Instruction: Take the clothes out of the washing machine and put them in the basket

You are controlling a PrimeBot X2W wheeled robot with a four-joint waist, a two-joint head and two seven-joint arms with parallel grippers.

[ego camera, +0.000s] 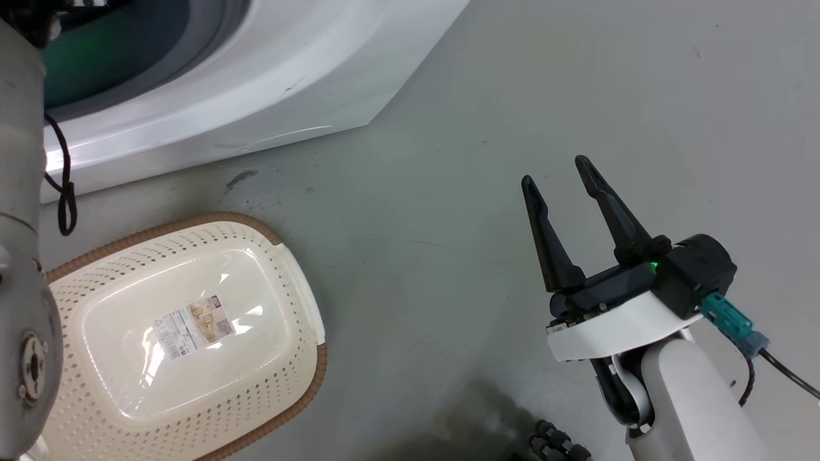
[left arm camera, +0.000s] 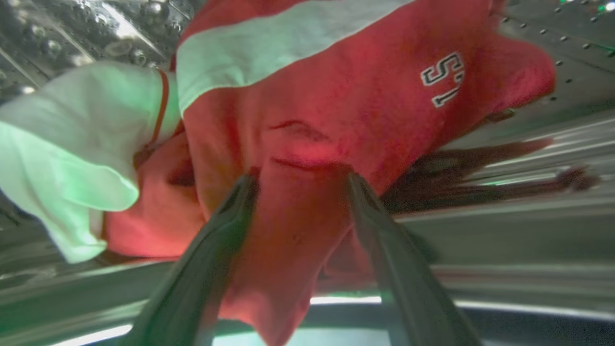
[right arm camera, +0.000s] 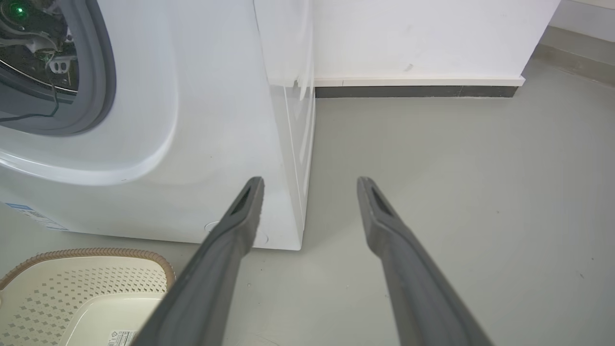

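Observation:
Inside the washing machine's steel drum [left arm camera: 567, 33] lie the clothes [left arm camera: 312, 110], a red garment with a white stripe and white printed numbers, beside a pale panel [left arm camera: 72, 149]. My left gripper [left arm camera: 301, 179] is open, its fingers straddling a fold of the red cloth. My pale left forearm [ego camera: 19, 128] reaches into the washing machine [ego camera: 256, 96]. My right gripper [ego camera: 557, 169] hangs open over the floor with nothing in it, right of the machine's front [right arm camera: 192, 120]. The cream basket [ego camera: 301, 397] with a brown rim stands on the floor before the machine, holding no clothes.
A white wall with a dark skirting [right arm camera: 418, 91] runs behind the machine's right side. Grey floor [ego camera: 448, 256] spreads between the basket and my right arm. A black cable loop [ego camera: 64, 192] hangs by my left forearm. The basket's corner [right arm camera: 86, 252] lies left of my right fingers.

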